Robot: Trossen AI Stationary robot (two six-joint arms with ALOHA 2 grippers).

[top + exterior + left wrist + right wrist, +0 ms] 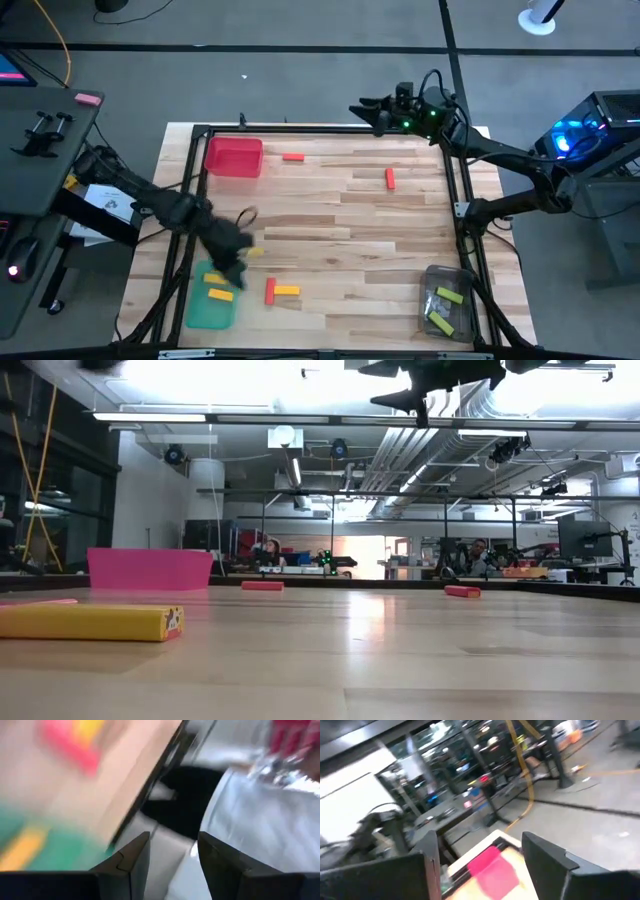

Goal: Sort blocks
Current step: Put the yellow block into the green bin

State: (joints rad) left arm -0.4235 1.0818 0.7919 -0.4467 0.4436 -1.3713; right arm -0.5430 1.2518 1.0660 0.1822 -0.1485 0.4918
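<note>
While its fingers stand apart with nothing between them, the left gripper (237,262) hangs over the near left of the table (330,220), just beside the green tray (207,313). That tray holds two yellow blocks (218,291). Close by on the wood lie a red block (270,291) and a yellow block (287,290), touching in a T shape. Farther off, two more red blocks (292,157) lie loose near the far edge, well apart from each other, and the red tray (234,157) beside them looks empty. A clear tray (446,304) at the near right holds light green blocks (449,297). The right gripper (372,113) waits past the far edge, fingers spread and empty. Judged from this, sorting is partly done: yellows and greens are mostly placed, reds remain.
</note>
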